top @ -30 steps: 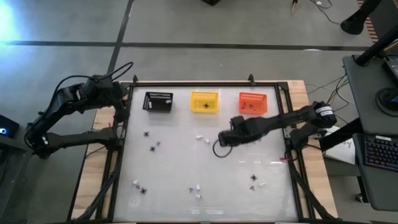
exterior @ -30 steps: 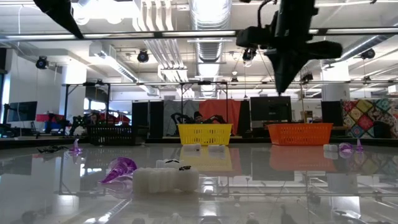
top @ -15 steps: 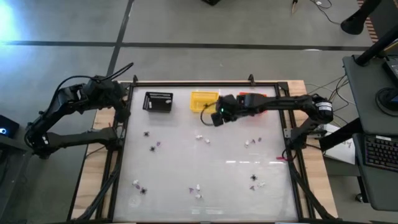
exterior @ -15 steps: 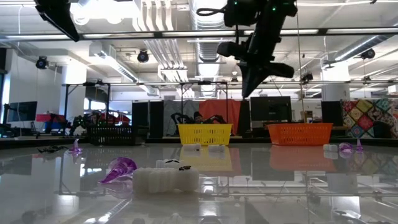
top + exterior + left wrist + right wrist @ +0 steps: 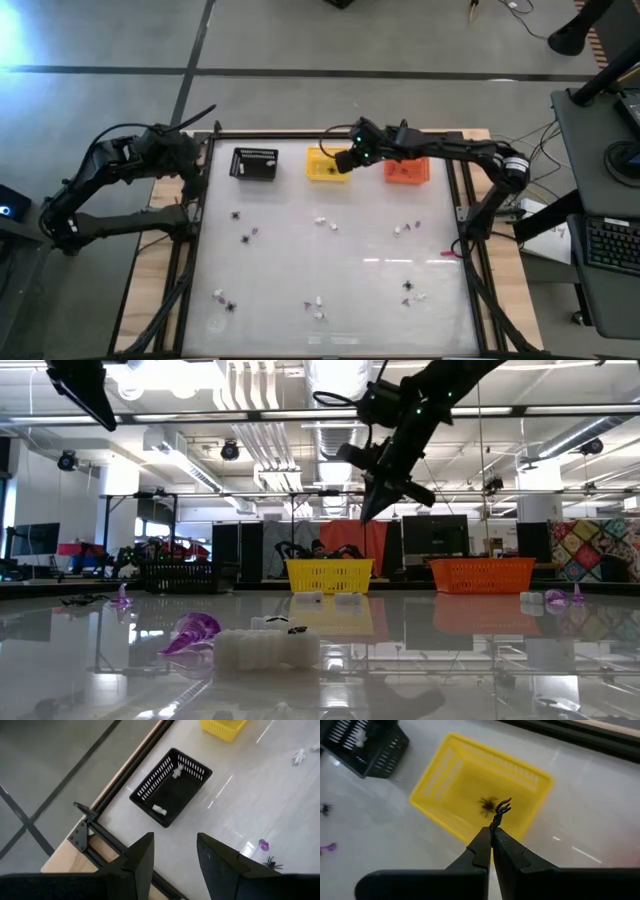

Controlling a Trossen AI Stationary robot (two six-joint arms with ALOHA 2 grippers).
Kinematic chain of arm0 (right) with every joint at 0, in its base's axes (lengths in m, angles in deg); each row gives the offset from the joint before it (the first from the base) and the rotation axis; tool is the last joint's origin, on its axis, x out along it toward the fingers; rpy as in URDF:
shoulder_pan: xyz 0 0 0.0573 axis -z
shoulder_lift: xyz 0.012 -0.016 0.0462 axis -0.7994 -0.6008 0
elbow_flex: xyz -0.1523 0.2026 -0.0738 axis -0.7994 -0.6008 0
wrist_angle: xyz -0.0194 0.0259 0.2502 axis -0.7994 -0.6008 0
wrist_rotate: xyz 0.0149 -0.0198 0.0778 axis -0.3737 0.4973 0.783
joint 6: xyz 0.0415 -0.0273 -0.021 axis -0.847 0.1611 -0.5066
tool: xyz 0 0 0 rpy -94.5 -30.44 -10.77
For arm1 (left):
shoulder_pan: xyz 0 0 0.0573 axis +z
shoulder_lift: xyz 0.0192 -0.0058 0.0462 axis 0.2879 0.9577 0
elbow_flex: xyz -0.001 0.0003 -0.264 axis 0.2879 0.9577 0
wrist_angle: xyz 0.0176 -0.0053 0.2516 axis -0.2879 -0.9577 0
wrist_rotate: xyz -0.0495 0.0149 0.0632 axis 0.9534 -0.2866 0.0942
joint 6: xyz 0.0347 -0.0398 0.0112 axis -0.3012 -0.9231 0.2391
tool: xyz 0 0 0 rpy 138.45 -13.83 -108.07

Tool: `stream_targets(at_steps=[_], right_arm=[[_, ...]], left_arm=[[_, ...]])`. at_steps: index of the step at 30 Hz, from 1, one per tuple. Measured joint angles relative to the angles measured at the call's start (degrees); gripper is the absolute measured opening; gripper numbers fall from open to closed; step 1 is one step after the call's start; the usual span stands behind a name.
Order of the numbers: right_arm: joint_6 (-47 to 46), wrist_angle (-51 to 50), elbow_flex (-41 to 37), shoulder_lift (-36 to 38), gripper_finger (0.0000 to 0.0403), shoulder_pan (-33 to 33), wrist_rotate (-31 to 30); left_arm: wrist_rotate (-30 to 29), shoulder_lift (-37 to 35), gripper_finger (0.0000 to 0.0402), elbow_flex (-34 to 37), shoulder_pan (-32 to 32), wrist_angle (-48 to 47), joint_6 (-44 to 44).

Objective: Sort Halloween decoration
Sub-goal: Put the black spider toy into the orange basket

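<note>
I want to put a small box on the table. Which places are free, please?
The widest free patch is the table's middle, between the white bits and the bottom trinkets. The top edge is crowded: black basket, yellow basket, orange basket, with the right gripper over the yellow one.

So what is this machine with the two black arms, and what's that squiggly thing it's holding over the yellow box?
It is a robot with two arms at a table, and each arm ends in two fingers. One picture looks straight down, one looks level across the tabletop, and one camera rides on each wrist. The right gripper is pinched shut on a toy spider, above the yellow basket, where another spider already lies. The left gripper waits open near the table's edge, beside the black basket with white bits in it. There is an orange basket too. More tiny white, black and purple trinkets lie scattered on the table.
</note>
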Motion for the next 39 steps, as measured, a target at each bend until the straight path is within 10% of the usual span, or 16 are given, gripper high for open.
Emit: stream_targets(at_steps=[39], right_arm=[[11.94, 6.05, 7.91, -13.85, 0.0061, 2.07, 9.12]], left_arm=[[0.01, -0.09, 0.0132, 0.0, 0.02, -0.41, -5.1]])
